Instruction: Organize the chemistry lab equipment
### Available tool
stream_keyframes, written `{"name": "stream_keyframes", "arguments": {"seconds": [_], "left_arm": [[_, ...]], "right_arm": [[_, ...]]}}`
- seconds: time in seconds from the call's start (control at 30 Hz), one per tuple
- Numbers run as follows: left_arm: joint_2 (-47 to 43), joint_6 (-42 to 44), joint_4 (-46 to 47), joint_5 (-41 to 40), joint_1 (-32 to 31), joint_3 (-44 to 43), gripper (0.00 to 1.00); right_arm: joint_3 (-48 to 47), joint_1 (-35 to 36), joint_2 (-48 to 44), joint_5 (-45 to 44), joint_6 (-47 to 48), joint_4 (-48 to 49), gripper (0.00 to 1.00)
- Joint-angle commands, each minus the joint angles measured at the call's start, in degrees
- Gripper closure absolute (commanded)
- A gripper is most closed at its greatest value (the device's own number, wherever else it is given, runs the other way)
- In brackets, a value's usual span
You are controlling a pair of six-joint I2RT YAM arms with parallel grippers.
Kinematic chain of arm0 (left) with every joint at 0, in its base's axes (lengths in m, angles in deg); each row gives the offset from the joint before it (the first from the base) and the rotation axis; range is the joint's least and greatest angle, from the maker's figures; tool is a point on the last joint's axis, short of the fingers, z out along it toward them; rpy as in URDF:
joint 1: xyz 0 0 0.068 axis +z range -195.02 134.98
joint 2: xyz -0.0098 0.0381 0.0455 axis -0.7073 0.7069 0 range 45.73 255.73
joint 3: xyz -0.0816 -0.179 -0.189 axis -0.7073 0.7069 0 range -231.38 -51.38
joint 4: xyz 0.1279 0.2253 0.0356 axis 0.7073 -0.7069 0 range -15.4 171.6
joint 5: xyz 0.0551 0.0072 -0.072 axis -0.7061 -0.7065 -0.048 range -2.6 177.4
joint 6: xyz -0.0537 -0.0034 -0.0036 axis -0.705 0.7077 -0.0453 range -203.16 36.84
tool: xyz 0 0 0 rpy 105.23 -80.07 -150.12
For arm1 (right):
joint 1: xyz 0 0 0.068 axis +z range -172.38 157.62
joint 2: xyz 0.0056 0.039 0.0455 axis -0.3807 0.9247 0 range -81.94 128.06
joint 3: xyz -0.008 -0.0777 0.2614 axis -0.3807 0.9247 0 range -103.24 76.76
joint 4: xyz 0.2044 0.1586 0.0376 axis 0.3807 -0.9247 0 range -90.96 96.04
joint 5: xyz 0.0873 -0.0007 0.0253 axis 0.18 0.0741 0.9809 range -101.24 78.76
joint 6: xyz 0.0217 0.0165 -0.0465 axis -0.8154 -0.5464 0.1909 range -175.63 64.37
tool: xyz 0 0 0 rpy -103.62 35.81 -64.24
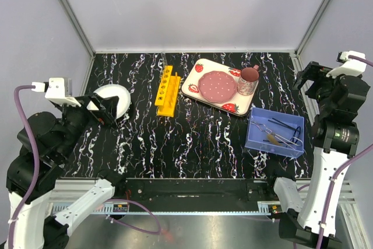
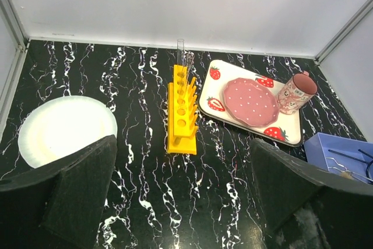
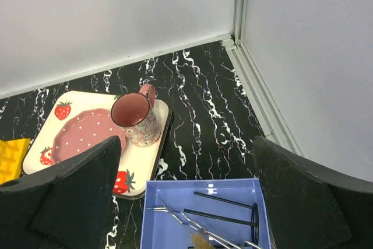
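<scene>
A yellow holed rack (image 1: 168,90) (image 2: 182,109) stands at the middle of the black marbled table, with one clear glass tube (image 2: 180,53) upright at its far end. A blue bin (image 1: 259,138) (image 3: 169,193) at the right holds thin black rods (image 3: 224,200), silvery forceps (image 3: 192,223) and a tan bristly piece (image 3: 200,241). My left gripper (image 1: 108,109) (image 2: 183,161) hangs open above the table's left side, nothing between its fingers. My right gripper (image 1: 309,80) (image 3: 186,144) is open and raised near the right wall, over the bin's far edge.
A white paper plate (image 1: 113,98) (image 2: 64,129) lies under the left gripper. A strawberry-print tray (image 1: 192,88) (image 3: 140,155) with a pink dotted plate (image 1: 218,86) and a pink cup (image 1: 249,80) (image 3: 135,118) sits between rack and bin. White walls enclose three sides.
</scene>
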Motion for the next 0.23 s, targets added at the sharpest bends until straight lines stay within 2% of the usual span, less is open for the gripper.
{"name": "stream_keyframes", "arguments": {"seconds": [0.0, 0.2], "left_arm": [[-1.1, 1.4, 0.3, -2.2, 0.3, -0.8, 0.01], [-2.4, 1.7, 0.2, -2.9, 0.3, 0.3, 0.01]], "right_arm": [[-2.8, -0.1, -0.1, 1.3, -0.6, 0.0, 0.00], [-3.9, -0.1, 0.2, 2.2, 0.4, -1.3, 0.00]]}}
